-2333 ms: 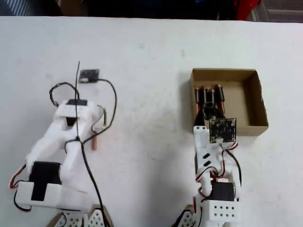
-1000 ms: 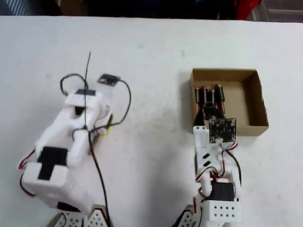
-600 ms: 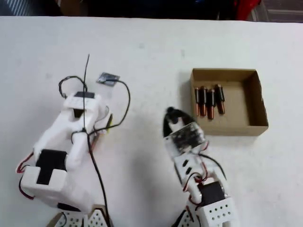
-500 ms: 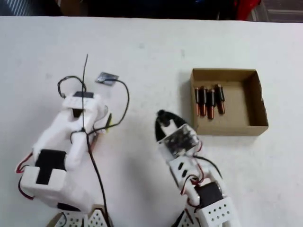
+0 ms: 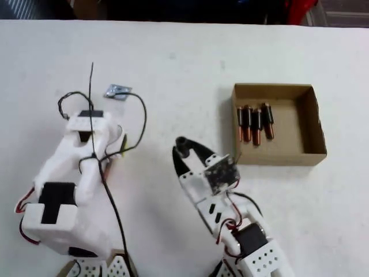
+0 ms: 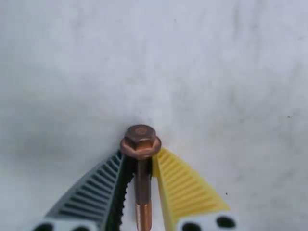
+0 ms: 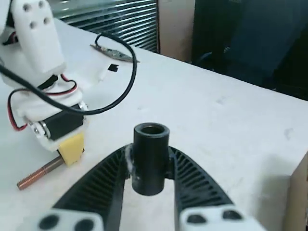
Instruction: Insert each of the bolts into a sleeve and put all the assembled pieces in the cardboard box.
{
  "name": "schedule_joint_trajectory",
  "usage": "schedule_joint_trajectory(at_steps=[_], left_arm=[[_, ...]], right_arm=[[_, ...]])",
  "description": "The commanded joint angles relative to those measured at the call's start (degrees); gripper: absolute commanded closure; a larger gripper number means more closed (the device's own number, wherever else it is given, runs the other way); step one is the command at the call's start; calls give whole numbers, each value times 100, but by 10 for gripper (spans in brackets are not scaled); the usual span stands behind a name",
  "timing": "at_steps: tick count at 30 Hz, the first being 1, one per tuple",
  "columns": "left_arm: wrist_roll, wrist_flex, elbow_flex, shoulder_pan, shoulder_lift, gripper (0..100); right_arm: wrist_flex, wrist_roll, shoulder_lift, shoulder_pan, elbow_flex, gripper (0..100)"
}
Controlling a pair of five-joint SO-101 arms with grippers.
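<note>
Looking down from the high view, we log the cardboard box [image 5: 295,124] with four assembled pieces [image 5: 255,123] inside. The right gripper [image 5: 183,149] is near it, the left gripper [image 5: 120,147] well beyond. Left wrist view: gripper clenched on a copper bolt [image 6: 140,144]. Right wrist view: gripper grasping a black sleeve [image 7: 150,156], upright.

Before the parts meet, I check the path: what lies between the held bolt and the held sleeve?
The stretch of table between the bolt and the sleeve is bare, as the right wrist view shows.
</note>
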Motion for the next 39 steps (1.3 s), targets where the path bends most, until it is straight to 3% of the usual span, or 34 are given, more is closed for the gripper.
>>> schedule_joint_trajectory(at_steps=[1,7,14,24,28,33,39], left_arm=[[-9,-185,-316,-48,-286,977],[-9,-185,-316,22,-295,978],[-9,-176,-308,242,-541,980],[-9,-141,360,488,-3108,980],[-9,-141,712,497,-4110,980],[-9,-141,1020,497,-5156,979],[-9,-835,1521,752,-6193,979]], right_arm=[[-497,-352,-66,180,79,975],[-1420,-352,-57,48,79,975],[-1332,-352,-57,-48,79,975],[-813,-334,-66,-40,79,975],[-646,167,-66,-75,79,975],[-664,211,-66,-75,79,975],[-699,211,-66,-75,79,975]])
